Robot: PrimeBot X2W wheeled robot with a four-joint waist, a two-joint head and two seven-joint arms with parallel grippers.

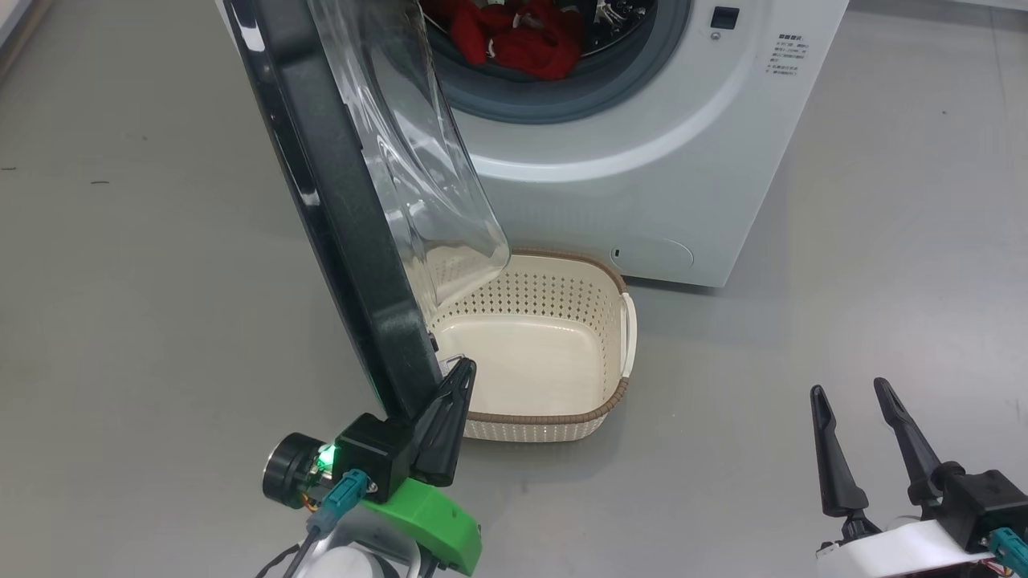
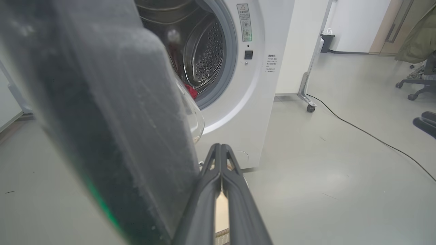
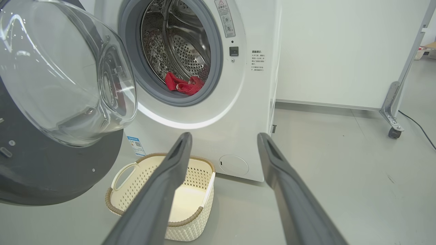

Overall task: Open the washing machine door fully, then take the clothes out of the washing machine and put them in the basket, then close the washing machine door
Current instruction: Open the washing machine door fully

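Head view, nearest first: left gripper [image 1: 464,369] at lower left, fingers pressed together, nothing pinched, tip just beside the lower edge of the washing machine door [image 1: 337,201], inner side; cannot tell whether touching. Right gripper [image 1: 850,391] at lower right, fingers spread wide, holding nothing, above bare grey floor [image 1: 161,321], well apart from door and basket [image 1: 562,258]. Door standing open, seen edge-on, clear glass bowl [image 1: 401,144] bulging toward the washing machine [image 1: 642,177]; hides the left part of the basket and the left of the round opening. Basket on the floor just in front of the machine, between door and machine front, cream bottom bare. Clothes [image 1: 530,40] red, bunched inside the opening at the grey ring [image 1: 562,100], at the view's top edge.

Left wrist view: shut fingers [image 2: 207,190] rising from the bottom; door blurred just left of them, covering the left half and blocking most of the drum [image 2: 204,58]; sliver of red clothes past its rim. Farther right: black cable [image 2: 357,127] across the floor, castor foot [image 2: 309,106] of a metal frame, dark bin [image 2: 327,42], office chair [image 2: 414,90] at the far edge.

Right wrist view: spread fingers straddling the basket and a round service flap [image 3: 233,165]; door's matte black face and bowl at left, overlapping a blue label [image 3: 136,145]; clothes low in the perforated drum.
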